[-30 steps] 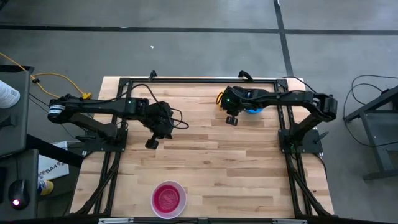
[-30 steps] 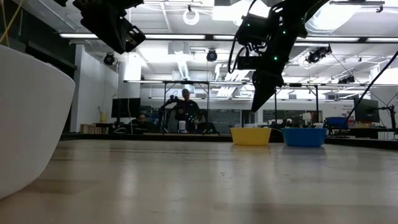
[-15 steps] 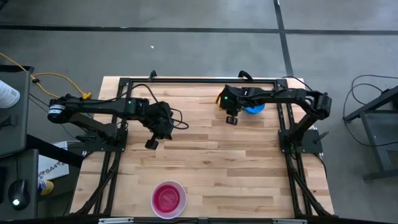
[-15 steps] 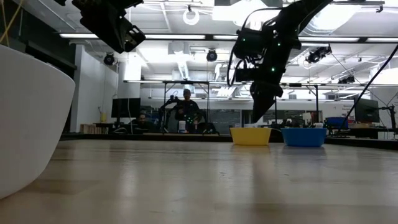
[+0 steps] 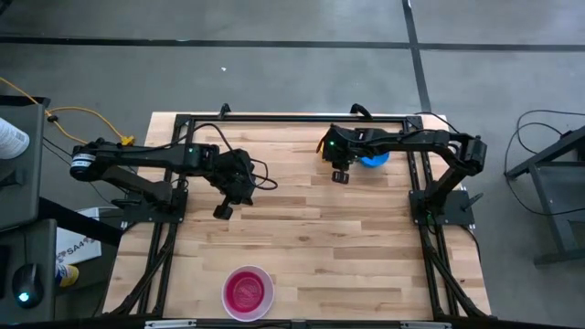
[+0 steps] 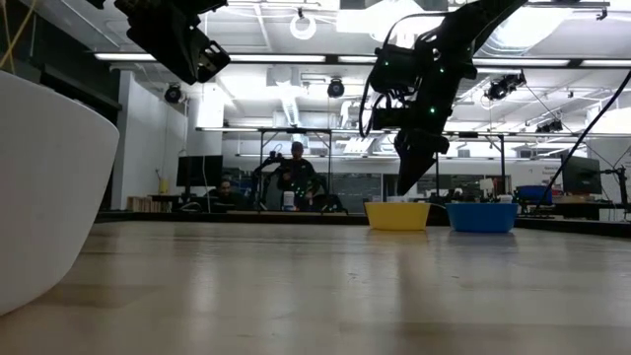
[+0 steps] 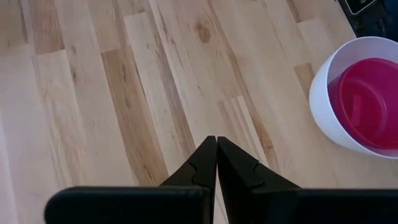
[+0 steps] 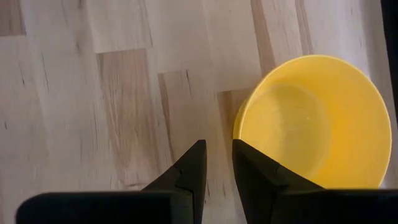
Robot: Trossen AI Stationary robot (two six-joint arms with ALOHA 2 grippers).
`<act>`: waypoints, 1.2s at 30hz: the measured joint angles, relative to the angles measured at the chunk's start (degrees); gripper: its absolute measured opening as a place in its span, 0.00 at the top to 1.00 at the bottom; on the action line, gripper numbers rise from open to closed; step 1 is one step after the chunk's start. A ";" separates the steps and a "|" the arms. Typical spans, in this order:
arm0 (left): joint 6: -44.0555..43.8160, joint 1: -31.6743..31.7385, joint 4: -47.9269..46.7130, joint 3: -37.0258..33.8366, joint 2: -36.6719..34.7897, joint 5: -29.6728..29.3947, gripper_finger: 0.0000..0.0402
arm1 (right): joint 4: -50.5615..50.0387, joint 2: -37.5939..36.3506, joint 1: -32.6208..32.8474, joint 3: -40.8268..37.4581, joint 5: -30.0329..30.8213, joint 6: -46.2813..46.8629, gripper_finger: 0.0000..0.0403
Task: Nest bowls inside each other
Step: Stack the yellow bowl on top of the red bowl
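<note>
A yellow bowl (image 8: 314,118) and a blue bowl (image 6: 482,216) stand side by side on the far part of the table, each on its base. My right gripper (image 8: 216,146) hovers just above the yellow bowl's rim (image 6: 396,204). Its fingers are a little apart, with only the table showing between them. A white bowl (image 5: 267,279) with a pink-red bowl (image 5: 247,292) inside it stands at the near edge. My left gripper (image 5: 222,211) hangs shut above the middle of the table and holds nothing.
The arms' dark frame rails (image 5: 292,119) run along the table's far edge and down both sides. Bare wood (image 5: 320,238) lies between the two far bowls and the white bowl. In the low view a person (image 6: 296,177) stands in the room behind the table.
My right gripper has sunk a little toward the yellow bowl and then kept still. Its fingers stay the same distance apart.
</note>
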 joint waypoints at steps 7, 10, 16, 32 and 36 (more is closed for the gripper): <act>-0.18 0.00 -0.08 -0.01 0.00 -0.01 0.97 | 0.02 0.00 0.00 0.00 0.00 0.07 0.82; -0.22 0.00 -0.40 0.00 0.00 -0.01 0.97 | 0.02 0.00 0.00 0.00 0.02 0.02 0.82; -0.24 0.00 -0.52 0.00 0.00 -0.01 0.97 | 0.07 -0.02 0.00 0.00 0.05 0.31 0.82; -1.40 0.00 -1.03 0.00 0.00 1.16 0.97 | 3.14 -0.04 1.61 -0.02 0.89 0.05 0.82; -1.40 0.00 -1.03 0.00 0.00 1.35 0.97 | 1.71 -0.04 1.49 -0.02 2.49 0.26 0.82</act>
